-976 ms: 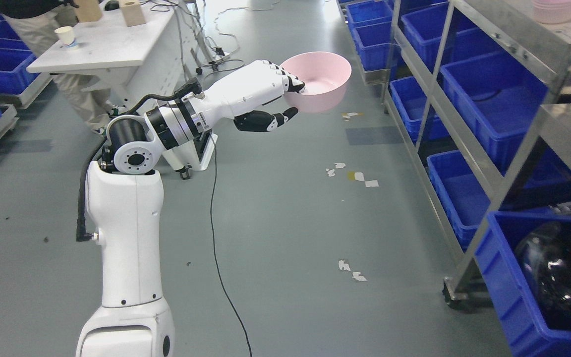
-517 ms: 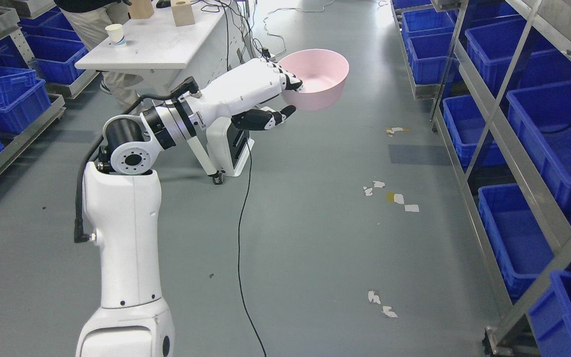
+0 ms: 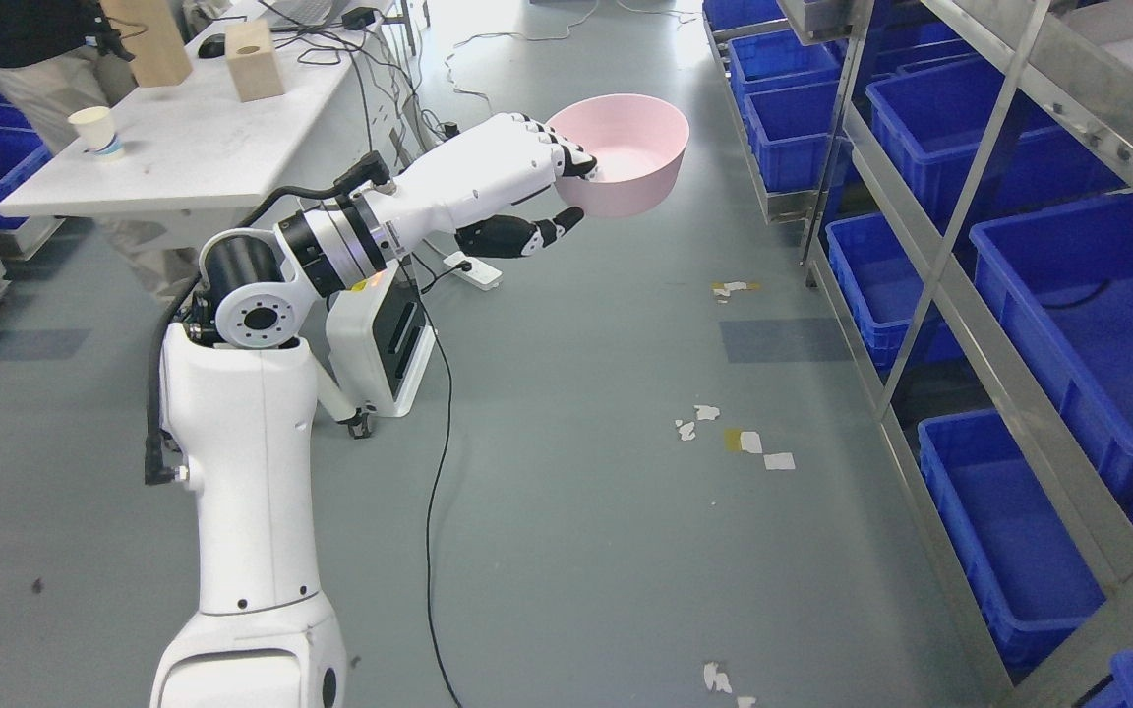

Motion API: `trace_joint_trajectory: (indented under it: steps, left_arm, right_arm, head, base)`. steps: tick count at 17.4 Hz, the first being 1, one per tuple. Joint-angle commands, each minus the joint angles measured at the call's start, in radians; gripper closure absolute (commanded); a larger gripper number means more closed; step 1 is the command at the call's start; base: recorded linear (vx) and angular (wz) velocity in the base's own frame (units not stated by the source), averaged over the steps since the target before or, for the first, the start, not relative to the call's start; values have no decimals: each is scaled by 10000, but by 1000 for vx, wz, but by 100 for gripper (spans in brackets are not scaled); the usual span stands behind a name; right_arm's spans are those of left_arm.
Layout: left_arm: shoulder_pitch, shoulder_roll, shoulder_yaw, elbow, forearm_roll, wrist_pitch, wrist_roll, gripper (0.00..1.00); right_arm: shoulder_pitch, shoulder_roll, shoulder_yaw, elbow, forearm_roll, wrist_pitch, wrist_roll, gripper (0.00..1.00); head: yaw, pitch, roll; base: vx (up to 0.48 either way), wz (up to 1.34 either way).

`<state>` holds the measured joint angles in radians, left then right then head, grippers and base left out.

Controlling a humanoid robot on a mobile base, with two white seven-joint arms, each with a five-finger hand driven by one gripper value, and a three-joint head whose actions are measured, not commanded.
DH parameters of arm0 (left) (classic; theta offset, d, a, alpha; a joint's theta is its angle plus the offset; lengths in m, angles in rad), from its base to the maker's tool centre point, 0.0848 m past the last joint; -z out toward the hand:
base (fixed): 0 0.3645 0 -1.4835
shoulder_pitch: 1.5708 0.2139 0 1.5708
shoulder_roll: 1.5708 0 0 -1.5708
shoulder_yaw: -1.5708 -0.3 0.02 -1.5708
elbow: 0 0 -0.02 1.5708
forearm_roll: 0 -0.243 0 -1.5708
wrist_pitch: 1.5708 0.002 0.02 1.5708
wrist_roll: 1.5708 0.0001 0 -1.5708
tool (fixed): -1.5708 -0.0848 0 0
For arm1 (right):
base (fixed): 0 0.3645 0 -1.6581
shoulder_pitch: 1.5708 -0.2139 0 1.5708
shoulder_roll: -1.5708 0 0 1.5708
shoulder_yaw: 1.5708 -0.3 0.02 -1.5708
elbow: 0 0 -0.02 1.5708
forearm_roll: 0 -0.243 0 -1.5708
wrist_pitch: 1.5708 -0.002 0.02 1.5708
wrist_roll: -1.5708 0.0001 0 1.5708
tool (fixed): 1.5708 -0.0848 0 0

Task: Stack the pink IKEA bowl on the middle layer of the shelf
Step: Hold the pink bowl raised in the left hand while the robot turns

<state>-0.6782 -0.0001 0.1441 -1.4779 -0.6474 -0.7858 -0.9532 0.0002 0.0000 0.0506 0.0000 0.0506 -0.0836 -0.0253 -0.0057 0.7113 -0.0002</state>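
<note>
My left hand (image 3: 566, 187) is raised over the aisle floor and shut on a pink bowl (image 3: 630, 157), with fingers over its near rim and the thumb under it. The bowl is upright, open side up, held well left of the metal shelf (image 3: 960, 197) that runs along the right side. My right arm does not show.
Blue bins (image 3: 1098, 324) fill the shelf layers on the right. A white table (image 3: 183, 147) with a paper cup (image 3: 96, 133) and wooden blocks stands at the upper left, with a person behind it. A black cable (image 3: 439, 472) and paper scraps lie on the grey floor.
The whole picture has shifted between frames, so the camera has moved. My left hand keeps the same hold on the pink bowl at about the same height.
</note>
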Motion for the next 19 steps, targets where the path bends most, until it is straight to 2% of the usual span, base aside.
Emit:
trace_joint_trajectory:
  steps: [1,9,19]
  left_arm:
    - [78,175,16,-55,0,4,21,99]
    - [109,175,-290,-55,-15,4,129,99]
    - [247,175,-444,-55,62,4,618,98]
  right_arm:
    - [213,-175,0,-175,0,7,-7,0]
    - [213,-175,0,-175,0,7,-7,0]
    - [213,-175,0,-175,0,7,-7,0]
  head:
    - [0,0,0]
    - [0,0,0]
    - [0,0,0]
  base:
    - [402,-266]
    - [399,-159]
    - [371,80]
